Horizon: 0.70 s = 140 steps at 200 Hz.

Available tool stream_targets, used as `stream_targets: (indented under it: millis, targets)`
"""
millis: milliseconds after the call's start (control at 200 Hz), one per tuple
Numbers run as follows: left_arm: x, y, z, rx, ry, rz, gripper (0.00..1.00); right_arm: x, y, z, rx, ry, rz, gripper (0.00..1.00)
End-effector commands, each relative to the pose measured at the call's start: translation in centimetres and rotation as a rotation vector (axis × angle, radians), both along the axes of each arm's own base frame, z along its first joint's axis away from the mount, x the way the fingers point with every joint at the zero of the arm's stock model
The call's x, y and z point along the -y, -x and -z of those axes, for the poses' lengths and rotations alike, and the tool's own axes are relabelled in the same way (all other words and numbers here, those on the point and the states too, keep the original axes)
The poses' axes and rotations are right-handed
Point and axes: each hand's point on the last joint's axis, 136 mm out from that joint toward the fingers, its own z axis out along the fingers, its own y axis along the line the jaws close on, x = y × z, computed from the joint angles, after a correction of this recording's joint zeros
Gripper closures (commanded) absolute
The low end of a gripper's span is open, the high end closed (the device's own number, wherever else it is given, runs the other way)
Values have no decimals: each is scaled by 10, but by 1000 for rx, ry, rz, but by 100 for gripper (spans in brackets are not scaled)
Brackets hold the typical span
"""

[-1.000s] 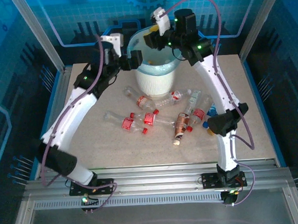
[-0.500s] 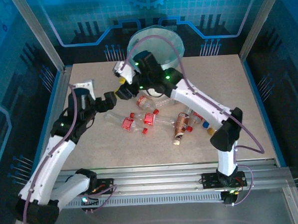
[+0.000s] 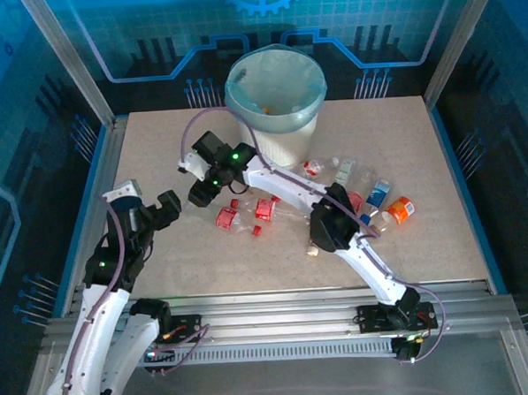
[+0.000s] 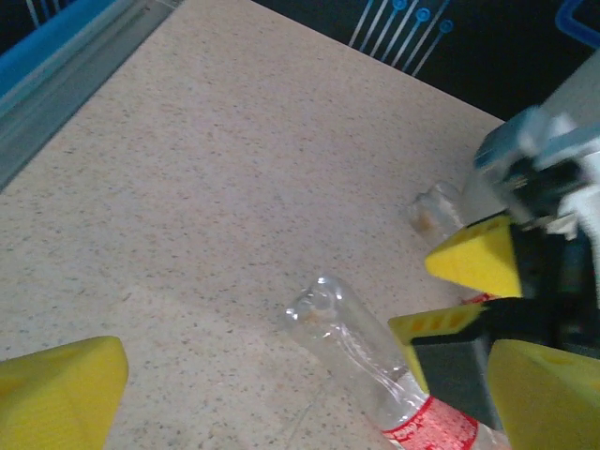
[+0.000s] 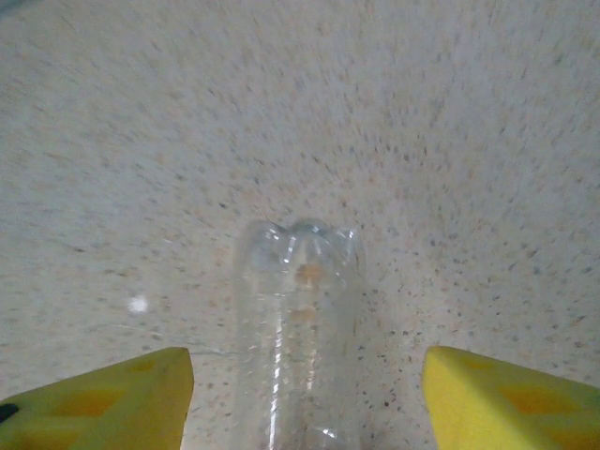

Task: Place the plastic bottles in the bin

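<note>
Right gripper [image 5: 304, 367] above clear bottle [image 5: 298, 281], jaws apart

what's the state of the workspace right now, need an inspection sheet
surface: speckled beige table, no spills seen
job's things: bottles lie loose in front of the bin, which stands upright at the far edge with a bag liner; one clear bottle lies on its side below the right gripper's fingers
clutter: nothing seen
grippers: right gripper open, above the clear bottle; left gripper open, close beside it, holding nothing
cables: purple cables run along both arms
surroundings: aluminium frame around the table, blue-lit panels behind
</note>
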Motion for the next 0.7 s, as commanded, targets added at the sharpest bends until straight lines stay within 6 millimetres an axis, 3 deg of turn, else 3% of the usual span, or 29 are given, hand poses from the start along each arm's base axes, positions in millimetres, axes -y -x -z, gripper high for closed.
stream_targets:
  millis: [0, 265, 495, 695]
  targets:
    - [-13, 5, 3, 15, -26, -65, 1, -3, -4, 18, -9, 40, 20, 29]
    - [-13, 7, 2, 27, -23, -59, 1, -21, -2, 64, -45, 36, -7, 24]
    - [-13, 8, 2, 26, -21, -60, 1, -32, 3, 71, -66, 3, -39, 25]
    - [-13, 9, 0, 30, -21, -61, 1, -34, 5, 60, -63, -15, -51, 41]
